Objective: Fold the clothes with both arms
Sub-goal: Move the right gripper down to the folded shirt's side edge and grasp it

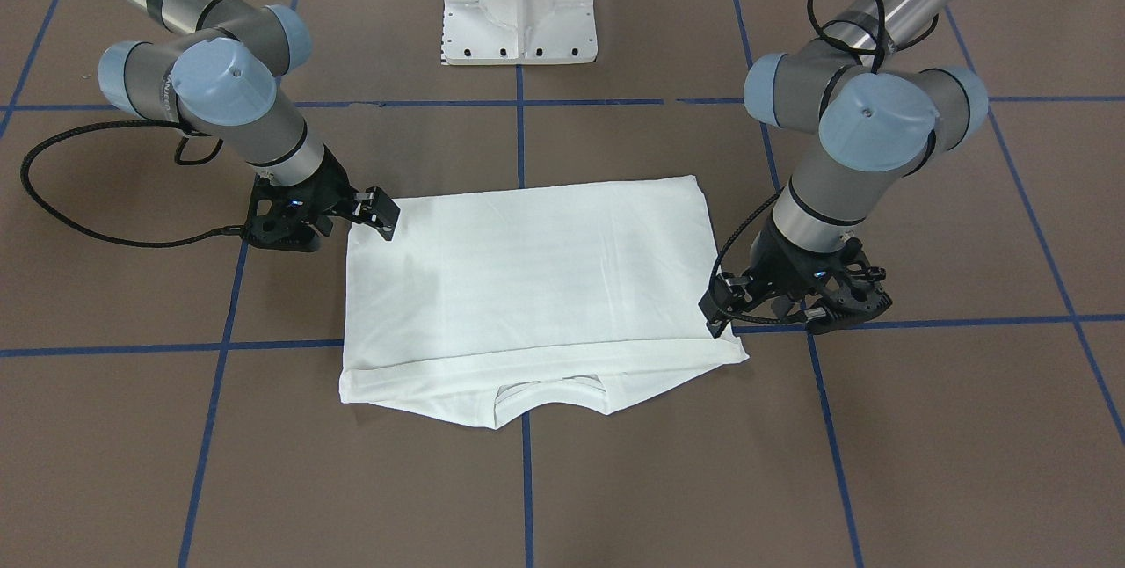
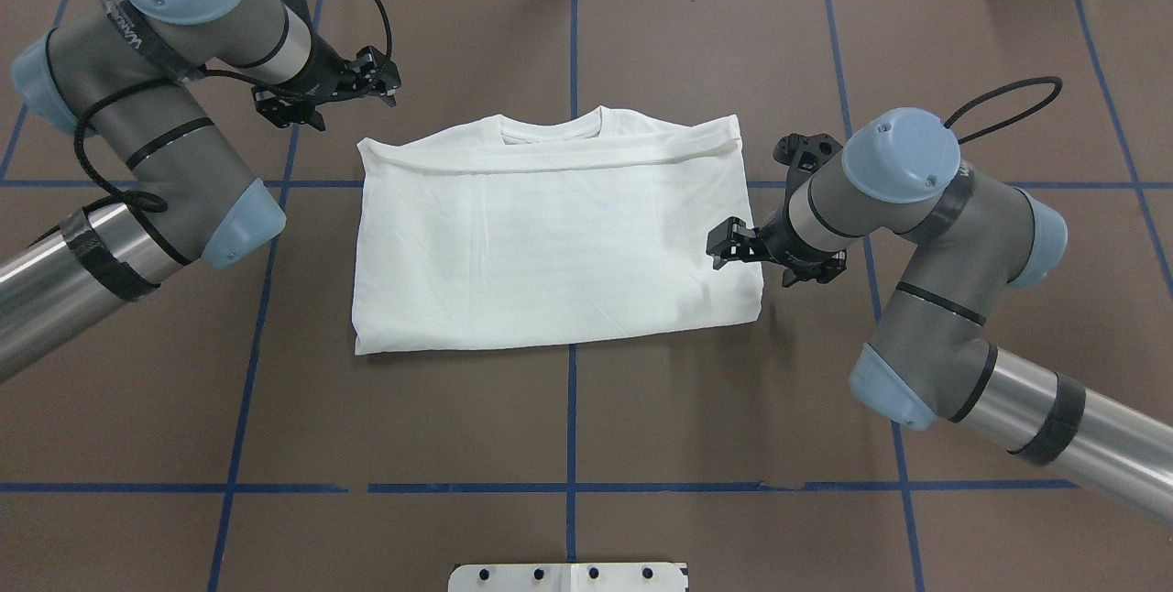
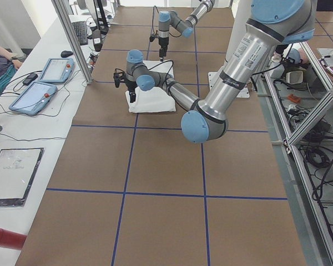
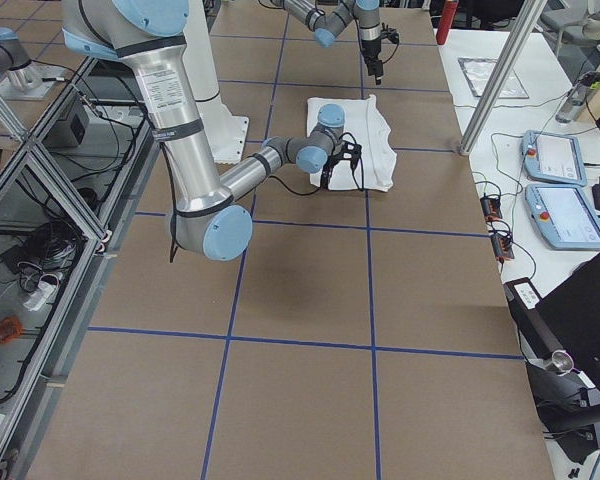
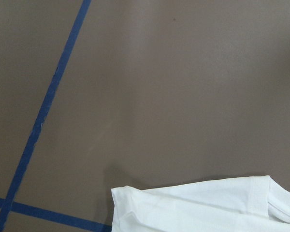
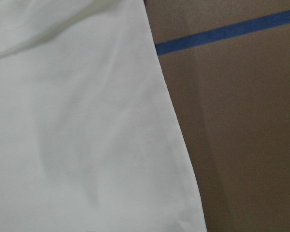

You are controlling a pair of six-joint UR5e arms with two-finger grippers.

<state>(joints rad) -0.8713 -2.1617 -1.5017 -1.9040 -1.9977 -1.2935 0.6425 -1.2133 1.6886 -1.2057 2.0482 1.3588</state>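
Collar (image 1: 549, 392) edge lay farthest, shirt (image 1: 527, 278) folded mid-table, long axis left-right. Overhead: right gripper (image 2: 724, 244) sat over shirt's right edge, spread or pressed unclear; left gripper (image 2: 380, 79) hung just off far-left corner, jaws spread, empty. Right gripper likely nearer for next fold.

T-shirt (image 2: 550, 244) on table (image 2: 568, 427), between left end effector (image 2: 378, 84), right end effector (image 2: 724, 246).

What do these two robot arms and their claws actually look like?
Both the left arm and right arm are grey-and-silver tubes with light blue joint caps, black bands and a looping black cable. The left gripper and right gripper are black two-finger pincers.
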